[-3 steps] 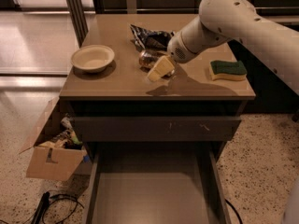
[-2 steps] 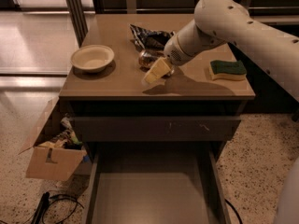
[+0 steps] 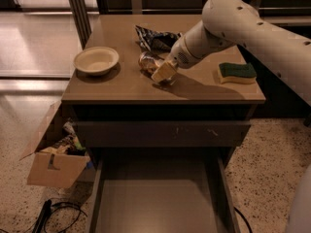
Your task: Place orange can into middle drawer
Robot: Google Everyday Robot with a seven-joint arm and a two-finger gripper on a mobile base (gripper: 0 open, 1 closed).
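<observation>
The orange can (image 3: 146, 61) lies on the brown cabinet top (image 3: 121, 89), just in front of a dark blue foil snack bag (image 3: 154, 37). My gripper (image 3: 163, 72) hangs from the white arm (image 3: 228, 21) and sits low over the cabinet top, right against the can's right front side. I cannot tell whether it touches the can. The middle drawer (image 3: 158, 203) is pulled out at the bottom of the view, its plain floor bare.
A pale bowl (image 3: 96, 60) stands at the left of the cabinet top and a green-and-yellow sponge (image 3: 236, 73) at the right. A shut drawer front with pale scratches (image 3: 160, 133) sits above the open drawer. A cardboard box of clutter (image 3: 56, 161) and cables lie on the floor at left.
My gripper has shifted a little to the left, closer to the can. The can has shifted a little too, but the bag, bowl and sponge have not moved.
</observation>
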